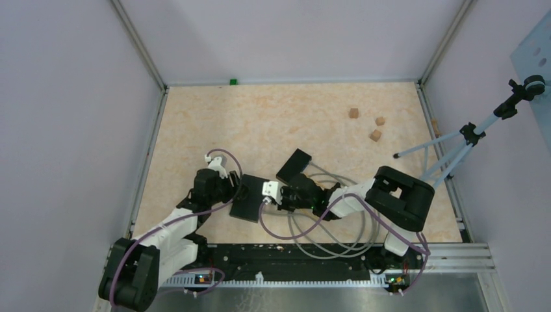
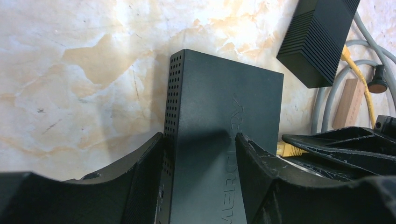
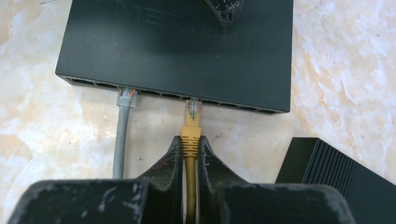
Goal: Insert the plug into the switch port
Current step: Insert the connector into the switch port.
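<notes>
From above, switch [image 1: 250, 201] flat, left gripper [image 1: 230, 190] at its left edge, right gripper [image 1: 271, 194] at its port side. On the left wrist, fingers [image 2: 140, 163] astride the switch body, clamping or merely bracketing impossible to tell. On the right wrist, pinched shut on the yellow plug [image 3: 191, 125], clear tip at the switch's front mid-row; apparently mid-insertion, calling next for a straight push into the switch till latched
</notes>
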You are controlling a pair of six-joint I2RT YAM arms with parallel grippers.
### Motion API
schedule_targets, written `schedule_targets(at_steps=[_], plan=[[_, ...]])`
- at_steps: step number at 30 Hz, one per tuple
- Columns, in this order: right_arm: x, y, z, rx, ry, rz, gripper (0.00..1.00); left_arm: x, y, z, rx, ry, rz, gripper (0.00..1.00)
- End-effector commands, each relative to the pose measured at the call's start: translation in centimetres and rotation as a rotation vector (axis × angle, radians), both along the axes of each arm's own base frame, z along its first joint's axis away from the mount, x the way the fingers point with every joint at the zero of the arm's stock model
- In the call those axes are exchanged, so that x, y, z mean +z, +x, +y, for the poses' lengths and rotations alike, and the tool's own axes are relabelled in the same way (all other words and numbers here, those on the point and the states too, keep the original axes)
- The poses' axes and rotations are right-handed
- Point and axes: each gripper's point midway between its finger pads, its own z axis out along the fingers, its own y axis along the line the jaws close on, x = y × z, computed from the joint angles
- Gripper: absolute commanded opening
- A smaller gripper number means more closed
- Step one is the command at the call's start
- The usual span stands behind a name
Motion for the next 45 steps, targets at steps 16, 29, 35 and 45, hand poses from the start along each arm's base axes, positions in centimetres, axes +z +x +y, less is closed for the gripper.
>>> schedule_targets(at_steps=[16,29,35,45], plan=[[-5.8,-5.5,-7.1,0.044,-0.187,0.135,0.00,1.4,-3.0,-3.3,-0.151,-0.117,0.107,0.64],[-3.4,-5.1,-7.2,0.000,-0.116,0.100,0.00,1.5,-2.8,-3.1,-0.146,-0.103,0.101,0.67],[-2.4,-4.5,-5.4,-0.031,0.021,0.084,0.00,1.5,-2.8,-3.1,-0.144,-0.106,0.103,0.68],[-1.7,-4.0,-3.4,-0.030,0.092,0.043,0.00,1.4,-2.9,-3.1,-0.147,-0.109,0.108,0.67]])
